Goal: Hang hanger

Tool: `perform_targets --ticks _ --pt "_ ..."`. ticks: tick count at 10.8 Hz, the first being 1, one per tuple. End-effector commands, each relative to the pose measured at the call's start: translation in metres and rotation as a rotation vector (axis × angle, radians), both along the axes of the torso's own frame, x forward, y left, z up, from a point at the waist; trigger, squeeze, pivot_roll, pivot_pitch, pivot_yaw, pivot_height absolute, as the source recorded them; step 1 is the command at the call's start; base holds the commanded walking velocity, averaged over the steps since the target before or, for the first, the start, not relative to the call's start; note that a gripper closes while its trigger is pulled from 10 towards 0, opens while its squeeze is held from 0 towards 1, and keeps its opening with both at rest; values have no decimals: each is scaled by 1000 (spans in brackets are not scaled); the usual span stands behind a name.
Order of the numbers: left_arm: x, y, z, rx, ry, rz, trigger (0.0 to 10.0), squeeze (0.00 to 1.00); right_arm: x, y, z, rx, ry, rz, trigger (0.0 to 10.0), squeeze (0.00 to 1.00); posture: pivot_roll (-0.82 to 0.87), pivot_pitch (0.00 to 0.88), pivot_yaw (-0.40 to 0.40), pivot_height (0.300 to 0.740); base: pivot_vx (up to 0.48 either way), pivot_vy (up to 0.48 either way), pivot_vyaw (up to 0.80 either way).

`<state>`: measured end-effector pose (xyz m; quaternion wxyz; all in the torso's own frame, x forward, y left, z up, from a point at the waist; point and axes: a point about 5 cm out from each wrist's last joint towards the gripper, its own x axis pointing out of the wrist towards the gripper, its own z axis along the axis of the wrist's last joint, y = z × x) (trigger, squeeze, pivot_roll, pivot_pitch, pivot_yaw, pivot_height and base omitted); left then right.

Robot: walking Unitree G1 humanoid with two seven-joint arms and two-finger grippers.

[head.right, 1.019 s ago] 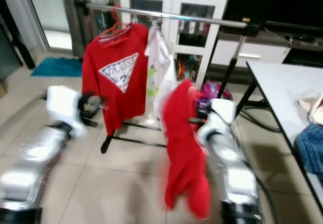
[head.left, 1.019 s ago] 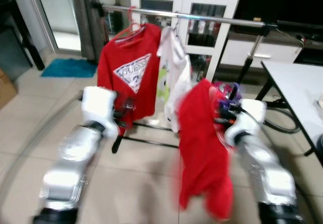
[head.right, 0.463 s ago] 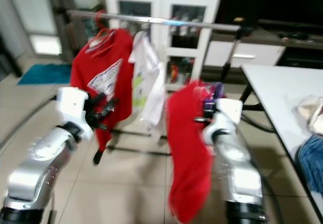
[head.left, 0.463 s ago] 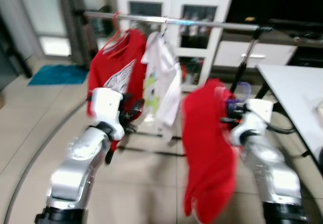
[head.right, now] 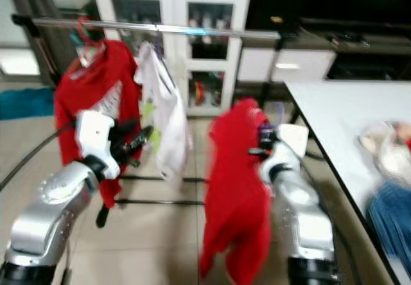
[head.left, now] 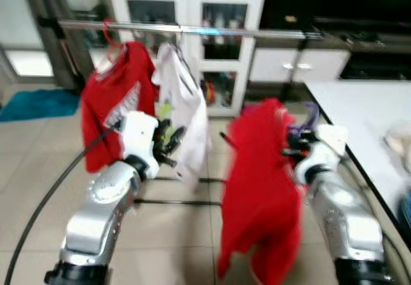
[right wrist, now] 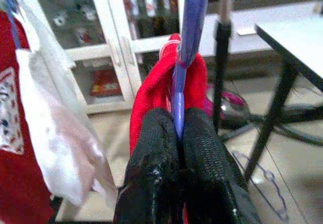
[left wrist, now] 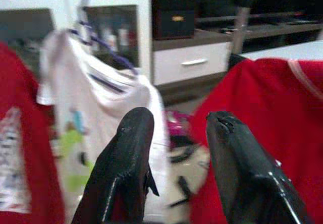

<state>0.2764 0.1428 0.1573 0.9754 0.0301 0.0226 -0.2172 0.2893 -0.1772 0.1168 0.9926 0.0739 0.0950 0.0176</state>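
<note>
At centre right, a purple hanger (right wrist: pixel 187 42) is clamped upright by the right gripper (right wrist: pixel 177 133), a red shirt (head.left: pixel 260 189) draped below. Left gripper (left wrist: pixel 176 148) is held empty, fingers apart, facing the rail (head.left: pixel 186 31).

A: What is lost to blur in the head views?

B: The print on the red shirt (head.left: pixel 112 108) hung on the rail (head.left: pixel 192 31) cannot be read, and the contents of the white cabinet (head.right: pixel 186 15) are smeared beyond telling.

A: And what is hidden?

B: The purple hanger (right wrist: pixel 185 42) is covered below its neck by the red garment (head.left: pixel 260 189), so its shoulders are not seen. Its hook is cut off by the picture's edge in the right wrist view. The lower arms are cropped at the bottom edge of the head views.

A: What about the table (head.right: pixel 327 115)?

B: The pale heap (head.right: pixel 384 149) and blue cloth (head.right: pixel 392 214) on it are cut by the right edge and cannot be identified.
</note>
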Motion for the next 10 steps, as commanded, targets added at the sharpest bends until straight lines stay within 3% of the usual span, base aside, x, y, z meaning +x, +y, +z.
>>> perform_targets --ticks 1,10 --pt "1 8 4 13 -11 25 10000 0 3 9 13 11 -63 24 10000 0 116 0 -19 740 371 0 0" --pt "3 8 5 16 -15 34 10000 0 8 12 18 -5 -78 47 10000 0 125 0 -32 740 371 0 0"
